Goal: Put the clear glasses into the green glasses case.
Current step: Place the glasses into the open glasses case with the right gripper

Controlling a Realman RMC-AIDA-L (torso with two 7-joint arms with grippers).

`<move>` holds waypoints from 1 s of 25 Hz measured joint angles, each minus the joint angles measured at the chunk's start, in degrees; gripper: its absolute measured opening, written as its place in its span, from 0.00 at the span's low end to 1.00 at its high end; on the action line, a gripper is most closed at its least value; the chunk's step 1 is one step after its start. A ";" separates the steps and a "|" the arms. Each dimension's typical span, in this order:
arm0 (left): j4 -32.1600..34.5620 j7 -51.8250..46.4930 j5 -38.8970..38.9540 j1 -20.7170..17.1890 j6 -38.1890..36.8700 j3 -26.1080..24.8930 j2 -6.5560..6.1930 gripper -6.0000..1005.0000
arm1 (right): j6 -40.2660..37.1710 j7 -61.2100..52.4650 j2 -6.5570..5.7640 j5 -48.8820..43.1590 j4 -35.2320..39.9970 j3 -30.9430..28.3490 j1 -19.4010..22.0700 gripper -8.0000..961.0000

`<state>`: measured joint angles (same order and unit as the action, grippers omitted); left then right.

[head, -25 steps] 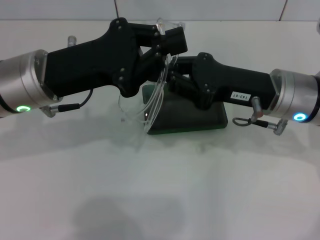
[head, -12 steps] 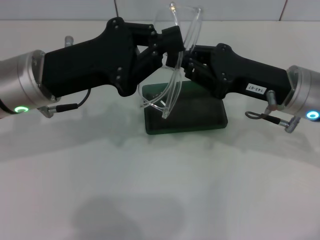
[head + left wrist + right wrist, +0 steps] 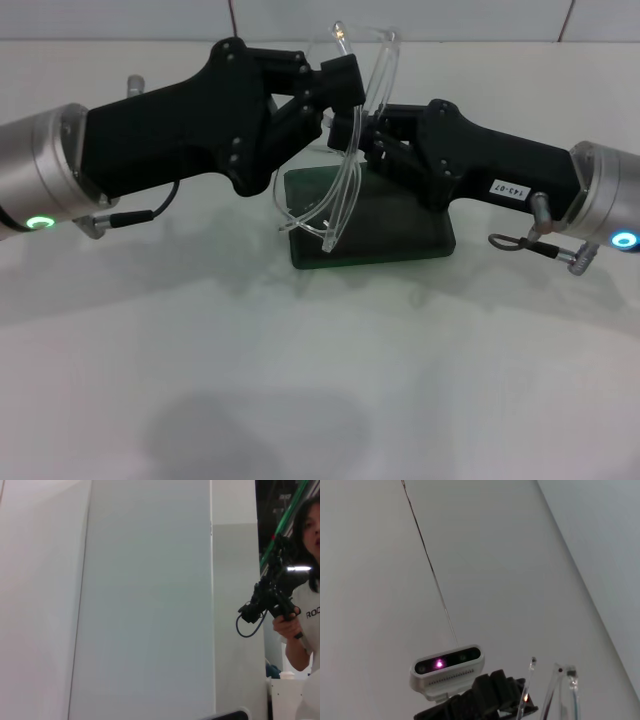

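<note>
where arms meet, clear glasses [image 3: 345,150] faint

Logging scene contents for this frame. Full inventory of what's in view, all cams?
clear glasses: 1, transparent, held up in the air between the two grippers, above the case; arm tips reach in sideways toward each other.
green glasses case: 1, dark green, flat on the table under the grippers; open or shut cannot be told.
table: 1, white, carrying the case.
person: 1, white shirt, holding a black device, in the left wrist view's background.
left wrist camera: 1, white housing with a lit purple spot, in the right wrist view.
left gripper: 1, black, at the glasses from the robot's left.
right gripper: 1, black, at the glasses from the robot's right.
</note>
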<state>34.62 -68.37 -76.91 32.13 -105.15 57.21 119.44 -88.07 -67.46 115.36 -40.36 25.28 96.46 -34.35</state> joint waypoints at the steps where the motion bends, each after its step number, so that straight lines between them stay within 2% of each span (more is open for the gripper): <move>1: 0.00 0.00 0.00 -0.11 -0.03 0.00 0.00 0.06 | 0.00 -0.01 0.02 -0.01 -0.01 0.05 -0.05 0.12; 13: 0.00 0.30 0.06 -0.68 -0.38 0.00 0.09 0.06 | 0.30 0.19 0.08 -0.04 0.64 -0.46 0.21 0.12; 19: 0.00 0.47 1.60 -1.39 -1.57 0.00 -0.02 0.06 | -0.12 0.39 -0.70 -0.13 1.13 -5.75 1.55 0.12; 25: 0.00 0.49 1.70 -1.72 -2.08 0.00 -0.14 0.06 | -0.32 0.24 -1.29 -0.61 2.68 -6.93 2.11 0.12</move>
<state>34.63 -67.88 -75.21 30.41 -107.23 57.22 119.30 -88.39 -67.21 114.07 -40.98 27.96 89.53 -32.24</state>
